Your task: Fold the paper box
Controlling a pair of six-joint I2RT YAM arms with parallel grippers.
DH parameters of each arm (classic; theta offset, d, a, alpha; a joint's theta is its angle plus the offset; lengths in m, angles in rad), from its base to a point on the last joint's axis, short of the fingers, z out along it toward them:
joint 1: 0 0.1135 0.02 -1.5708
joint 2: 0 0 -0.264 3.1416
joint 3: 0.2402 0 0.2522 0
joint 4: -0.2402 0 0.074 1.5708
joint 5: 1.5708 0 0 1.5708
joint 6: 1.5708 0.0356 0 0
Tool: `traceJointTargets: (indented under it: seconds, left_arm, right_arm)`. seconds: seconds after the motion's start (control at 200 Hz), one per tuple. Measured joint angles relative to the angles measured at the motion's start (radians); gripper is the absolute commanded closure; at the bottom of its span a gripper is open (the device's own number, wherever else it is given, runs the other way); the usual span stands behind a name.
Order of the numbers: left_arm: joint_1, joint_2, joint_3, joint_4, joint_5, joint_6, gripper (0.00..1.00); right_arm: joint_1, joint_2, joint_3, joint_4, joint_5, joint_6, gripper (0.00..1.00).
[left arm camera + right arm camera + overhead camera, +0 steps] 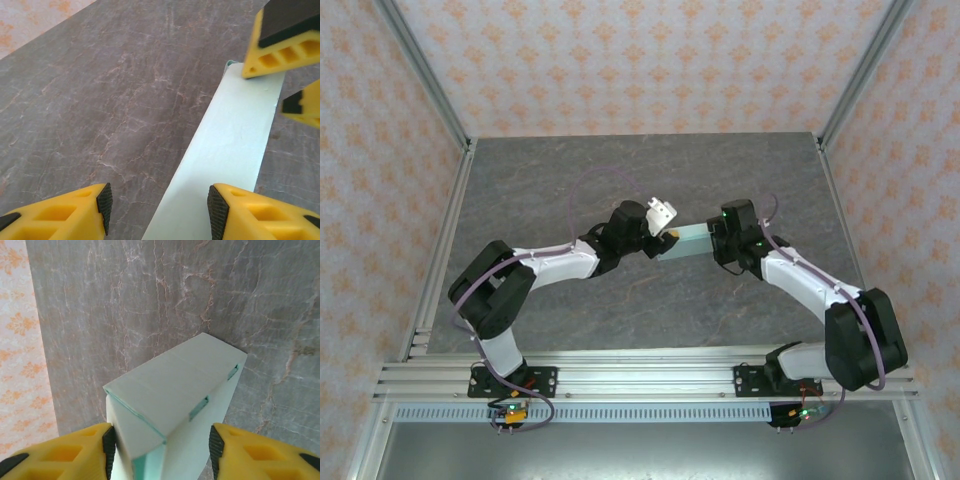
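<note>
The paper box (688, 241), a pale mint-blue folded box, lies at the middle of the table between both grippers. My left gripper (665, 238) is at its left end. In the left wrist view the box (235, 130) runs from the bottom middle to the upper right. The left gripper (157, 202) stands open, the box's edge lying in the gap near the right pad, ungripped. My right gripper (713, 240) straddles the other end. In the right wrist view the closed box (175, 380) shows two tab slots. The right gripper (162, 442) is open around it, left pad touching, right pad just clear.
The grey marble-patterned tabletop (570, 190) spreads out all around the box. Aluminium frame rails (445, 240) run along the left, right and near edges, with patterned walls behind. The right gripper's yellow fingers (272, 50) sit over the box's far end in the left wrist view.
</note>
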Motion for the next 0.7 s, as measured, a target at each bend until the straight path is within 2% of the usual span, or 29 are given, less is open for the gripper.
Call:
traceJointTargets:
  seconds: [0.145, 0.27, 0.38, 0.546, 0.696]
  left_arm:
    - [0.001, 0.005, -0.005, 0.019, -0.003, 0.001, 0.44]
    - [0.003, 0.01, -0.007, 0.037, 0.003, -0.003, 0.44]
    - [0.01, 0.013, -0.007, 0.042, 0.016, -0.008, 0.44]
    - [0.024, 0.019, -0.007, 0.036, 0.039, -0.011, 0.44]
    - [0.036, 0.023, -0.007, 0.038, 0.064, -0.024, 0.44]
  right_arm:
    - [-0.039, -0.059, 0.077, -0.124, -0.012, -0.085, 0.46]
    - [-0.054, -0.091, 0.133, -0.148, -0.038, -0.138, 0.47]
    - [-0.053, -0.052, 0.119, -0.115, -0.092, -0.145, 0.5]
    - [-0.057, 0.026, -0.004, 0.012, -0.144, -0.106, 0.56]
    - [-0.057, -0.002, -0.035, 0.043, -0.148, -0.071, 0.53]
